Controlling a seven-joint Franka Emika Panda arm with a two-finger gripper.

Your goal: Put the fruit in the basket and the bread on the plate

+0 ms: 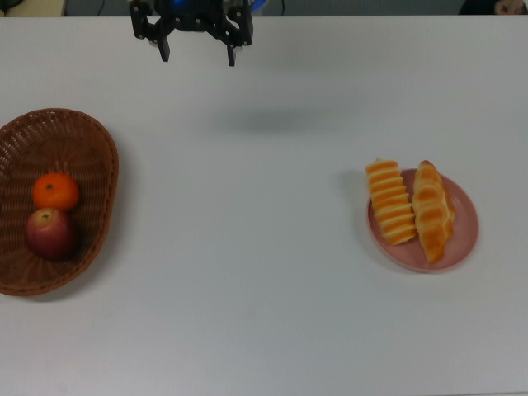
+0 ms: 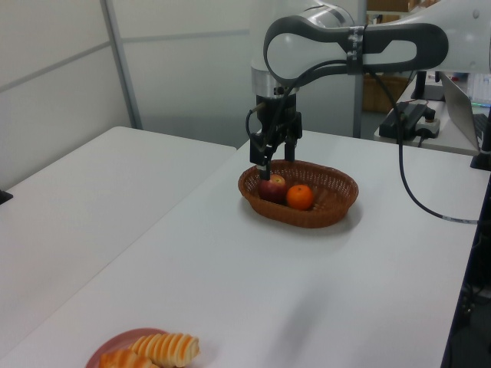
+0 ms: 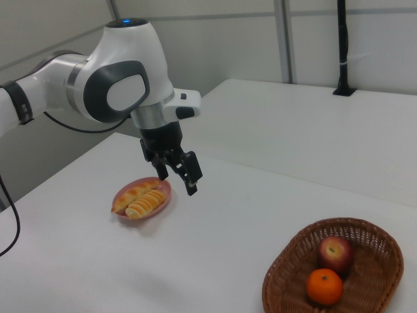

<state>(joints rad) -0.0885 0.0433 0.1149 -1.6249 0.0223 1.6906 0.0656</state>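
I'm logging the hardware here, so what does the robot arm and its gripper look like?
The arm has glossy white rounded shells with dark grey joint bands. A black cable trails from it. The gripper is black, with two slim black fingers.
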